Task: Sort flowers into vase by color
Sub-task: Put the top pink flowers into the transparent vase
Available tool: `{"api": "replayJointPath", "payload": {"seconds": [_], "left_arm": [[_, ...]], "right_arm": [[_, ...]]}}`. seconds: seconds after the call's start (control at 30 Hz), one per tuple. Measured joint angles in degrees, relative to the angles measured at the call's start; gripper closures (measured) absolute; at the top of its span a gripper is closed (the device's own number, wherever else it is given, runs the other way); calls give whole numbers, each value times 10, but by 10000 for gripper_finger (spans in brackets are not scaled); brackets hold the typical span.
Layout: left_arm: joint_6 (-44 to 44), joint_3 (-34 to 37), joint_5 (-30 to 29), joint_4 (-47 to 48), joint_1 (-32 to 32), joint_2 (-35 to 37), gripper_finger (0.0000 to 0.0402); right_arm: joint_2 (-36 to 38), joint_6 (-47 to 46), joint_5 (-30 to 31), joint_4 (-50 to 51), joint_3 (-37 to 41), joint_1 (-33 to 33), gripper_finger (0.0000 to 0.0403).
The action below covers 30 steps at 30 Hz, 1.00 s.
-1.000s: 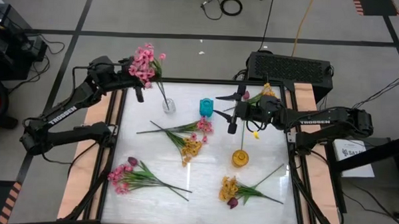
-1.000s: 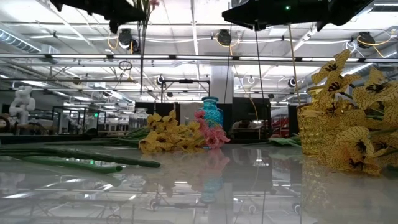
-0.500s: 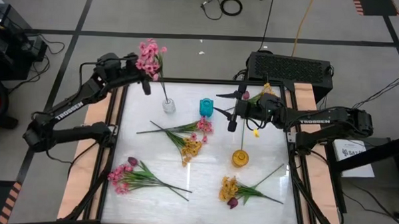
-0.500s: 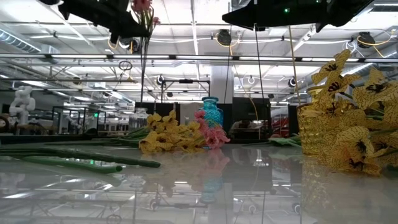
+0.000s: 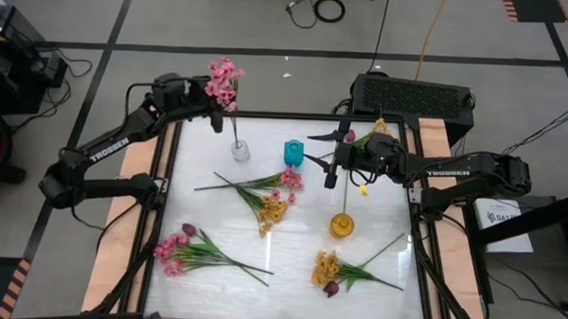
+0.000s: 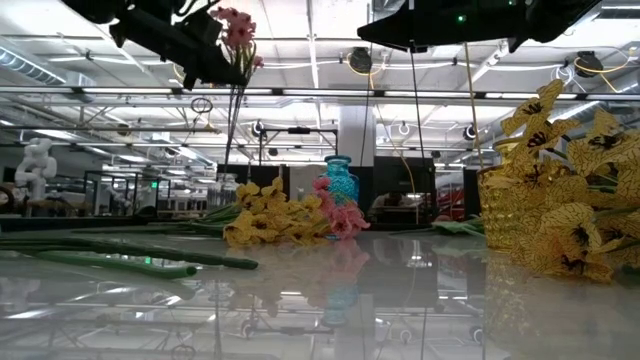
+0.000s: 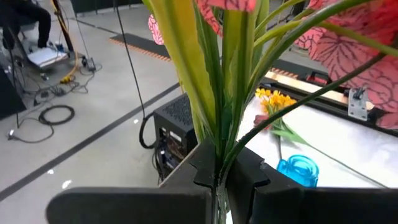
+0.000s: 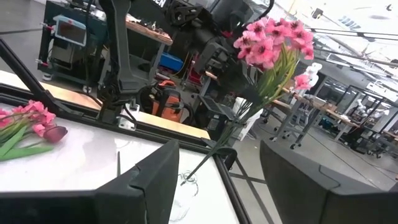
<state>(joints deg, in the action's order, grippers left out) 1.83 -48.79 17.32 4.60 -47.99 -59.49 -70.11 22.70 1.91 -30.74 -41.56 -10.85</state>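
My left gripper is shut on a pink flower spray above the far left corner of the table. The spray's thin stem runs down into a small clear vase. Its pink blooms stand above the gripper. My right gripper hangs open and holds nothing, just right of the blue vase. A yellow vase stands nearer, with yellow blooms. Other sprays lie flat on the table: a mixed pink and yellow one, a pink one, a yellow one. My left gripper pinches the pink spray's bundle of green stems between its two fingers, below the leaves and blooms. The fingers lie across the stems. The spray stands nearly upright, blooms above the fingers, and its lower stem reaches down into the clear vase.
The blue vase and the yellow vase stand apart on the white table top. A black box sits beyond the far edge. Wooden rails run along the left and right sides. Open table lies between the lying sprays.
My left gripper has moved toward the table's right and down, carrying the pink spray. The blooms have swung rightward and the spray now stands more upright over the clear vase, while the stem's lower end has stayed at the vase. The right arm has kept still.
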Motion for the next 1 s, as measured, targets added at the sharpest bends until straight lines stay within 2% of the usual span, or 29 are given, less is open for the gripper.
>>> {"api": "replayJointPath", "payload": {"seconds": [0.3,1.0], "left_arm": [[0,0,-17,40,0,-12,365],[21,0,-35,146,0,-12,199]], "right_arm": [[0,-6,0,6,0,0,186],[0,-10,0,10,0,0,186]]}}
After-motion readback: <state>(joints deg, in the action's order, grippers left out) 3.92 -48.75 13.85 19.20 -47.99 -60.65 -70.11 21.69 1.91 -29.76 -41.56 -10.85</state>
